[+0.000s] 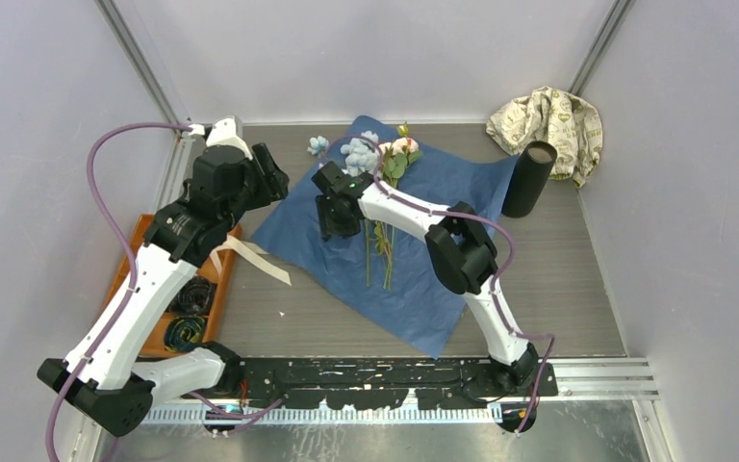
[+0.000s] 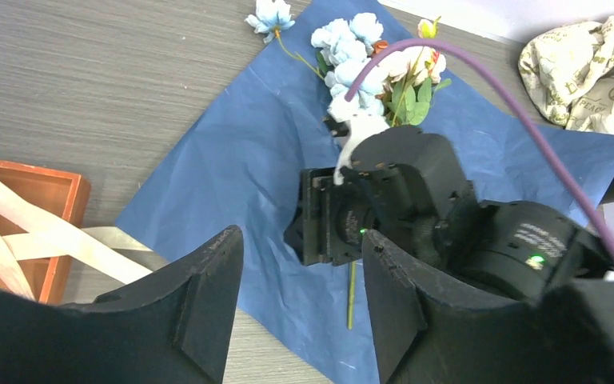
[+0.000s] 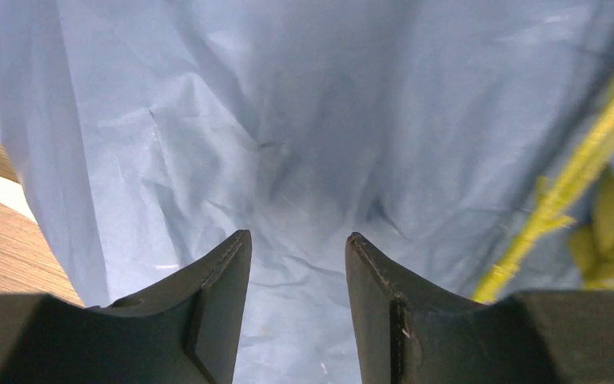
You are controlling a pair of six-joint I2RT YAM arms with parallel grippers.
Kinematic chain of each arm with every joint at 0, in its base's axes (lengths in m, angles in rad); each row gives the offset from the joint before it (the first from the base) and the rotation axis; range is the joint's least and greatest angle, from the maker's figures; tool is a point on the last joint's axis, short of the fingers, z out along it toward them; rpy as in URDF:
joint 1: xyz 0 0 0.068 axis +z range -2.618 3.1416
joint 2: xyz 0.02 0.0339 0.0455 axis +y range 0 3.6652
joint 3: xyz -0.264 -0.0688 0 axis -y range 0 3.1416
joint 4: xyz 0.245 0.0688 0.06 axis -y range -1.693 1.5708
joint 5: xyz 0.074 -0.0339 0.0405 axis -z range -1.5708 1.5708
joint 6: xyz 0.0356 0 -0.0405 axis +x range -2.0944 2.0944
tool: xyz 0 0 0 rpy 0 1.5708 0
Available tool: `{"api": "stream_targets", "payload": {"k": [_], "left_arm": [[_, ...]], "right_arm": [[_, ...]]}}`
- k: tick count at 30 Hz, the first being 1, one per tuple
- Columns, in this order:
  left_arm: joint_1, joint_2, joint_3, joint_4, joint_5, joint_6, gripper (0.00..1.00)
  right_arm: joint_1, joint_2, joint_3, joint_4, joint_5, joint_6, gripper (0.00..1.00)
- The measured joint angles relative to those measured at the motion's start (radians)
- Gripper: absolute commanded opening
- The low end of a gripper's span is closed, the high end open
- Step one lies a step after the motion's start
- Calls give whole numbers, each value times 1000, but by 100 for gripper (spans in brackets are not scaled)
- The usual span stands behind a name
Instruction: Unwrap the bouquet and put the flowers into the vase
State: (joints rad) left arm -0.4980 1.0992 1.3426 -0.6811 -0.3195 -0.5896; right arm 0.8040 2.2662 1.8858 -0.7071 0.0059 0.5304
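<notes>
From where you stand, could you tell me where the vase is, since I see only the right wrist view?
Observer: The vase stands, apparently upright, at the far right of the table, next to a beige cloth.
Operator: Thank you. Is the ribbon off the bouquet?
Observer: Yes, the ribbon lies loose on the table, left of the opened blue paper.
Operator: And what is the left gripper doing?
Observer: The left gripper is open and empty, raised near the paper's left edge.
</notes>
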Motion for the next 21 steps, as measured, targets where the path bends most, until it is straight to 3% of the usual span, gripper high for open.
{"api": "stream_targets", "payload": {"k": [7,15,21], "left_arm": [[2,67,-5,12,11,-4,59],[3,478,67,64,157,-4,51],[3,726,177,91,201,-5,52]], "right_arm": [[-54,-202,-92,-42,120,-21,53],[-230,-597,-302,-57,211,-5,52],[-312,-705,-404,-71,238,-14,53]]}}
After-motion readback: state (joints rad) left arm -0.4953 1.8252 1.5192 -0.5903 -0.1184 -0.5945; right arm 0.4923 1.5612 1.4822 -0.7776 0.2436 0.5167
